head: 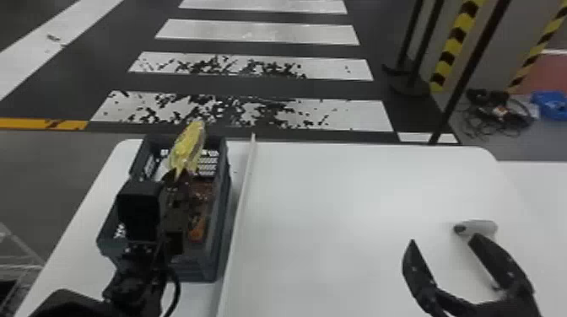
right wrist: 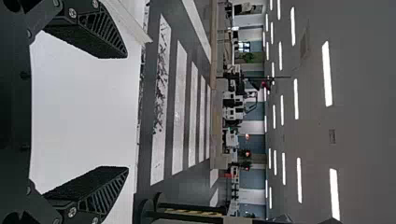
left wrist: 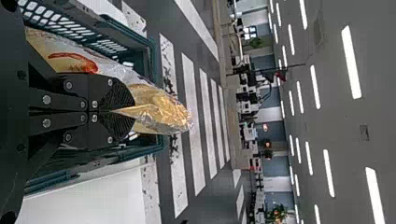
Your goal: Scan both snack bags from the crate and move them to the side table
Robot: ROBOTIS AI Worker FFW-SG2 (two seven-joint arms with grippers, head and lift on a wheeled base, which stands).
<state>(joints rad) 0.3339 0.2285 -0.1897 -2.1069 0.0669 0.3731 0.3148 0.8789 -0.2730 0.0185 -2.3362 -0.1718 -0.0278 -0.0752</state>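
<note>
A yellow snack bag [head: 187, 145] is being gripped between the closed fingers of the left tool [left wrist: 127, 112], with the crate [head: 198, 269] being seen beneath and around that tool. The step in hand is being judged as the removal of a bag from the crate, ahead of scanning; whether it is the first or the second is not being made clear. Reddish-brown contents [head: 201, 210] are being held in the crate just beside the left tool, and may be including the other bag.

A clean lift over the crate wall is likely being called for next, with the bag then being brought toward the right tool [head: 443, 239], whose fingers are being held apart with nothing between them. What appears to be a scanner [head: 485, 227] is being partly hidden by one of those fingers, on the white worktop [head: 337, 189]. The probable side table [head: 544, 181] is being glimpsed beyond the right tool, on its outer side.

The bag's free end is being pointed upward and forward, past the left tool's fingertips. Its long axis is being tilted steeply, leaning slightly toward the right tool's side at the top.
</note>
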